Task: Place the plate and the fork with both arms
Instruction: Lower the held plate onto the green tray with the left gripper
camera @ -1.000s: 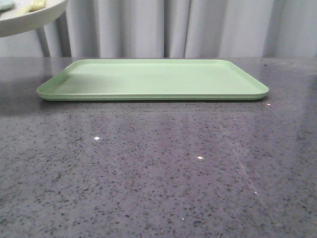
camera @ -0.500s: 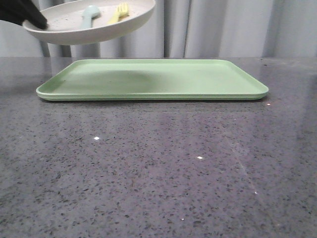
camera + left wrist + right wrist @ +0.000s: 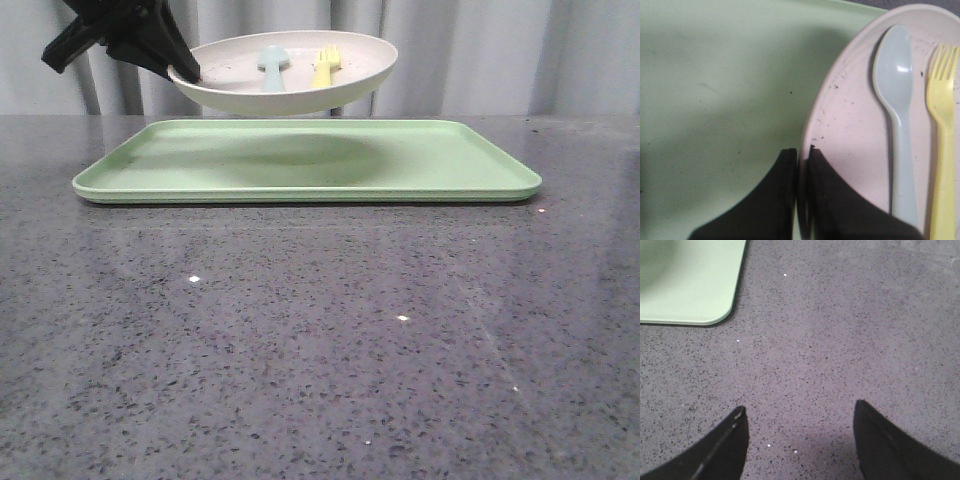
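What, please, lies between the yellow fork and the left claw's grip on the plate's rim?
The pale blue-green spoon lies there, beside the fork, on the plate held by the left claw; the left wrist view shows it.

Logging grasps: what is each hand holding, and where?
The left hand pinches the plate by its rim; the right hand is open, holding nothing.

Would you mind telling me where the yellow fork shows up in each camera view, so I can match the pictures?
Front view: the fork lies in the plate held above the green tray, upper centre.
Left wrist view: the fork runs along the far right edge, beside the pale blue spoon.
Right wrist view: not in it.
Shared landmark: the green tray, whose corner shows in the right wrist view too.
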Controlling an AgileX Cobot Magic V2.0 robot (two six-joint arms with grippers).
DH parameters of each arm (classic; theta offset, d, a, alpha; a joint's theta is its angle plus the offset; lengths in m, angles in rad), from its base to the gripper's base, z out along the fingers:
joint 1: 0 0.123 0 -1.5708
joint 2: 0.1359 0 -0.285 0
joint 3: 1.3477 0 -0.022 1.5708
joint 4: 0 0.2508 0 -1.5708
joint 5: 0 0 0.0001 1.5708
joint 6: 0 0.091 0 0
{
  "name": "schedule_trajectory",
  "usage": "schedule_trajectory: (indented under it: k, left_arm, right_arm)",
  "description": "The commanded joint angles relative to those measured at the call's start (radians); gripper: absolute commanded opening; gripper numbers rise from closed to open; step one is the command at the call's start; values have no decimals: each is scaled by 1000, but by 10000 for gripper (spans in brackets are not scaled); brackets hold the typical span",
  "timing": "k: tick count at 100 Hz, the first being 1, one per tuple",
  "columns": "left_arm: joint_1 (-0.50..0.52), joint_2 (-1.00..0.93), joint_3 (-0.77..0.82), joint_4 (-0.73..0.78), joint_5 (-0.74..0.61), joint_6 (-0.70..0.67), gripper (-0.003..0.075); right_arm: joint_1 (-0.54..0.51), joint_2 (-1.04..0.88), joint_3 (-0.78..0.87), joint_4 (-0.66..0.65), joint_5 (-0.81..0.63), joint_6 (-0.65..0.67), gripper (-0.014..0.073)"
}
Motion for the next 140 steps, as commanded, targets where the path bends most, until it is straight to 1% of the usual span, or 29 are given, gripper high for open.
schedule_trajectory:
  k: [1, 56, 75, 107, 140]
  left_arm:
    - [-17, -38, -43, -44, -44, -32, -21]
    - [-55, 42, -43, -33, -76, -42, -21]
    - [-62, 44, -43, -22, -90, -42, -21]
    - [-62, 44, -43, 45, -88, -66, -21]
    - [-62, 44, -43, 50, -86, -66, -21]
  right_arm:
    - [-7, 11, -34, -6, -63, -12, 465]
    - [-7, 11, -34, -6, -65, -12, 465]
    - [-7, 11, -34, -6, -65, -12, 465]
    - [-7, 11, -34, -6, -65, -12, 465]
    - [-7, 11, -34, -6, -65, -12, 465]
